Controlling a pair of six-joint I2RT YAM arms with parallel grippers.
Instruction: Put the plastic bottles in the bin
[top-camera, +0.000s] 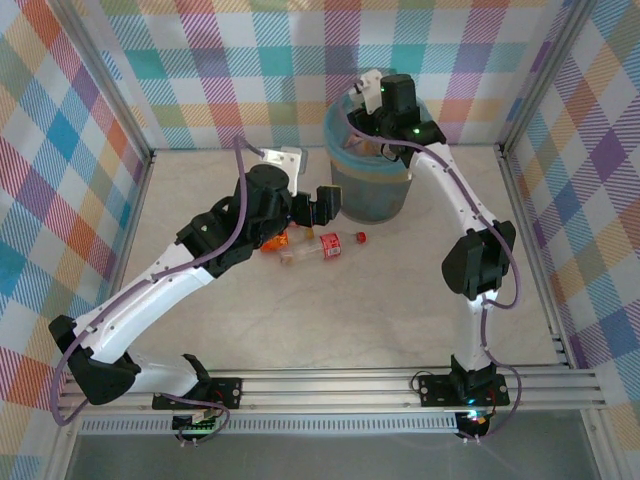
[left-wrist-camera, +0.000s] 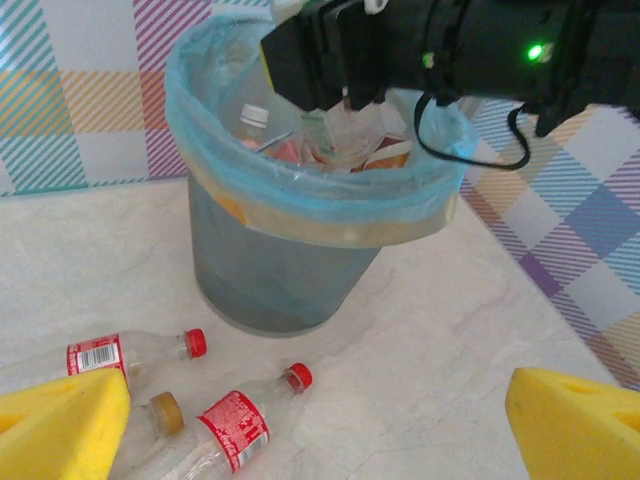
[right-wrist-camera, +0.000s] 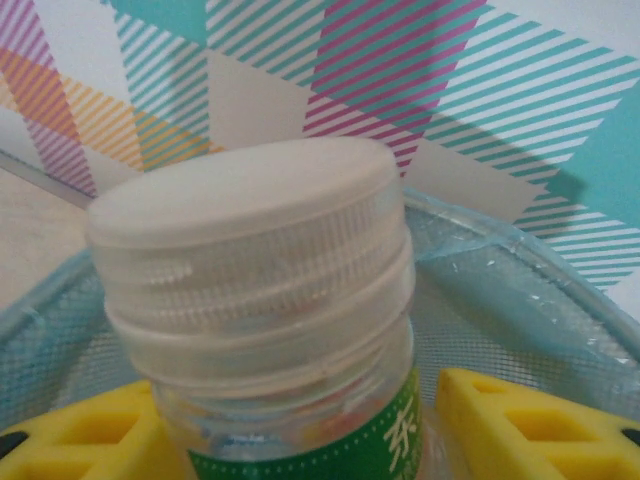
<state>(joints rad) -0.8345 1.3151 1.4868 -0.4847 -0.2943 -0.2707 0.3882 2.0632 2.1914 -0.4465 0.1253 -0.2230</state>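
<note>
Hanging over the bin (top-camera: 372, 195), the right gripper (right-wrist-camera: 295, 385) is clamping a clear bottle (right-wrist-camera: 260, 300) just under its white cap, with yellow fingers (right-wrist-camera: 520, 420) pressing on either side above a green label. That bottle is sitting over the bin's open mouth, inside the ring of the blue bag (left-wrist-camera: 200, 130), so it is looking ready to be let go. The left gripper (left-wrist-camera: 318, 392) is standing wide open and holding nothing, hovering high over the table (left-wrist-camera: 420, 340) near the bottles lying by the foot of the bin.

These bottles are looking empty, so they are probably weighing very little. Their thin walls are likely denting under a hard squeeze, and the smooth round bodies are apt to be rolling away from a nudge. Taking hold across the labelled middle, or at the stiffer neck below the cap, is seeming the safest choice.

Counting: three bottles are lying on the table. Two are clear with red labels and red caps, one nearer (left-wrist-camera: 235, 430) and one farther left (left-wrist-camera: 100, 355). A third, with a brownish cap (left-wrist-camera: 165, 412), is lying between them, partly hidden behind a finger. One more is being held. Inside the single bin, a white-capped bottle (left-wrist-camera: 255, 118) is showing among others too jumbled to count.
</note>
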